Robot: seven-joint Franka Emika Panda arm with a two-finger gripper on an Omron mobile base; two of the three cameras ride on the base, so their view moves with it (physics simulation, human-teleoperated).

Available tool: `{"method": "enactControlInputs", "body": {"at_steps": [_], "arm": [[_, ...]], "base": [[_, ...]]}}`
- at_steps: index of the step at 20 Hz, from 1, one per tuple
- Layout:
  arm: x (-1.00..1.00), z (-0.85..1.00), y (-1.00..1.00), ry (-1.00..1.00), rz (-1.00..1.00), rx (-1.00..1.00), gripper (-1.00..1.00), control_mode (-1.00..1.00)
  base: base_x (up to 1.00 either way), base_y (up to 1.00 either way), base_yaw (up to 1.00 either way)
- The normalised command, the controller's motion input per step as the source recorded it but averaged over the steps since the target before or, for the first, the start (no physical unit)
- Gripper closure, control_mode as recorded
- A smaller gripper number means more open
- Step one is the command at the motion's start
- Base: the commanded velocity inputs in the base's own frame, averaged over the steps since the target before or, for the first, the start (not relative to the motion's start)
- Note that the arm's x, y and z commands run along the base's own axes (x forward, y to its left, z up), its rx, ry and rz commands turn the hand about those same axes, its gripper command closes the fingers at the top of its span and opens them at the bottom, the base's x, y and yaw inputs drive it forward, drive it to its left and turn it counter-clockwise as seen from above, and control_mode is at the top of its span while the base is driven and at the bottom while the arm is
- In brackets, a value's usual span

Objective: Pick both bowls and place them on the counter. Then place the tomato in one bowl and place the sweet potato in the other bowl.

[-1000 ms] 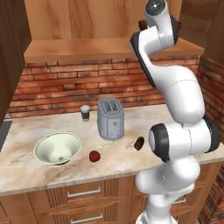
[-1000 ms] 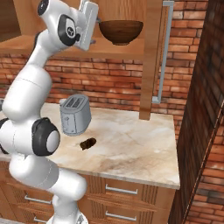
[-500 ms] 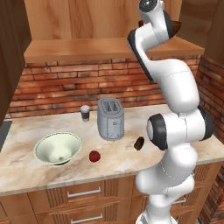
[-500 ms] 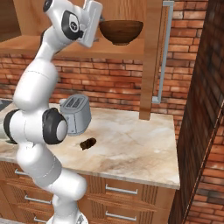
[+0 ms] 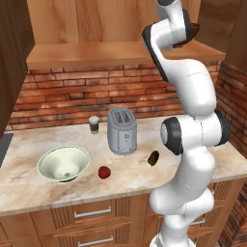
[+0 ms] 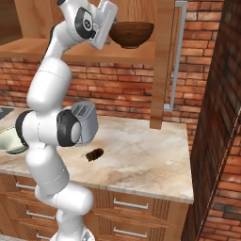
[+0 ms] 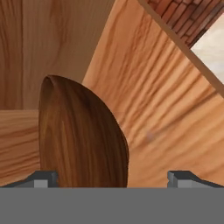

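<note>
Brick backsplash and wooden cabinets frame the marble counter [image 5: 29, 190]; above it runs a wooden shelf [image 6: 33, 47] under the upper cabinets.

Dark brown bowl [image 6: 131, 34]: we find it upright on the shelf, at the shelf's right end, beside the wooden upright with the long metal handle [image 6: 175, 56]. In the hand view the bowl [image 7: 81, 135] lies just ahead of the gripper [image 7: 113, 177], nearer the left fingertip than the right. From the right base view the gripper [image 6: 110, 26] hangs just beside the bowl's left rim; we cannot tell whether it touches. Fingers [image 7: 43, 178] spread wide, holding nothing.

White and green bowl [image 5: 63, 163]: on the counter, toward its left end, near the front edge. Tomato [image 5: 104, 171] just to its right, also near the front edge. Sweet potato [image 5: 153, 157] farther right, in front of the toaster [image 5: 121, 130]. A small shaker [image 5: 93, 124] stands at the back, by the brick.

Handling judgement: the wooden-looking bowl should be stiff and light, not fragile, with a smooth, possibly slippery finish. Its body is too wide for the jaws, so we would take it by the rim, one finger inside the wall and one outside. Expect it to tilt under a one-sided rim grip; the shelf's upright stands close on the right and could be struck on the way out.
</note>
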Motion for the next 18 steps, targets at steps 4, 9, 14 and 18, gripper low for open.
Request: {"method": "enactControlInputs", "body": {"at_steps": [4,9,14,18], "arm": [[0.34,-0.03,-0.11,0.00,0.00,0.08,-1.00,-1.00],[0.23,-0.14,-0.06,0.01,0.00,0.05,-1.00,-1.00],[0.07,-0.15,-0.01,0.00,0.00,0.01,1.00,-1.00],[0.08,-0.11,-0.06,0.00,0.02,0.00,1.00,-1.00]], "base": [[0.00,0.00,0.00],[0.00,0.00,0.00],[0.00,0.00,0.00],[0.00,0.00,0.00]]}}
